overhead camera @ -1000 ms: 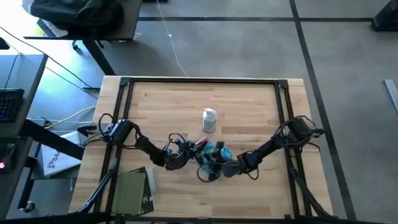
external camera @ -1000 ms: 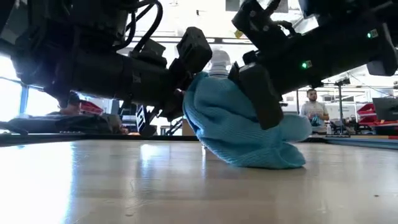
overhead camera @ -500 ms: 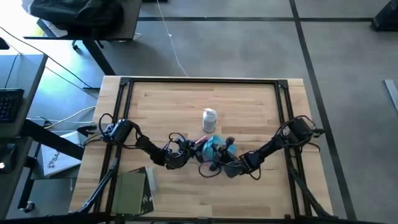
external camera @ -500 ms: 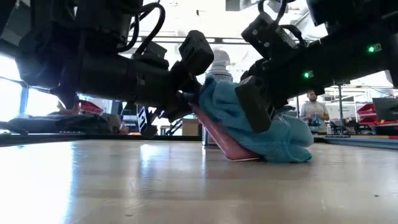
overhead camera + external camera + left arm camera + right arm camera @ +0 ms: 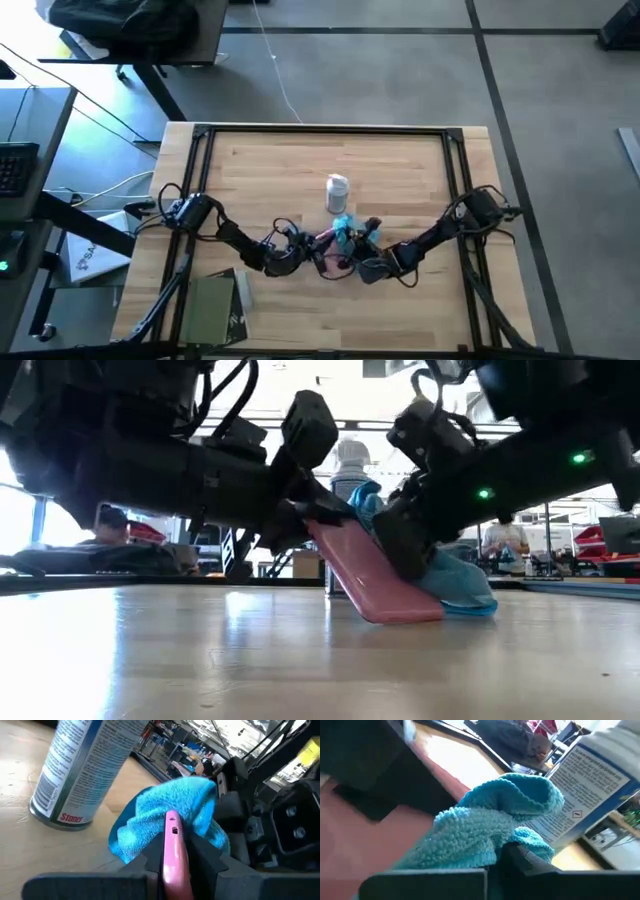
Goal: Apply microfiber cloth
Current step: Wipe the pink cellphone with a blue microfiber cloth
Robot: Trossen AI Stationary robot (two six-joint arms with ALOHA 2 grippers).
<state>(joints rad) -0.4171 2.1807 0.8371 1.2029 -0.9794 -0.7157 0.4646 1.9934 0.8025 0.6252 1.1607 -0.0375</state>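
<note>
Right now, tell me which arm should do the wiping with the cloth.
The right. Its pincer is shut on the microfiber cloth, pressed against the pink phone. The left pincer is shut on that phone, propping it tilted on the table, so it is occupied.
</note>
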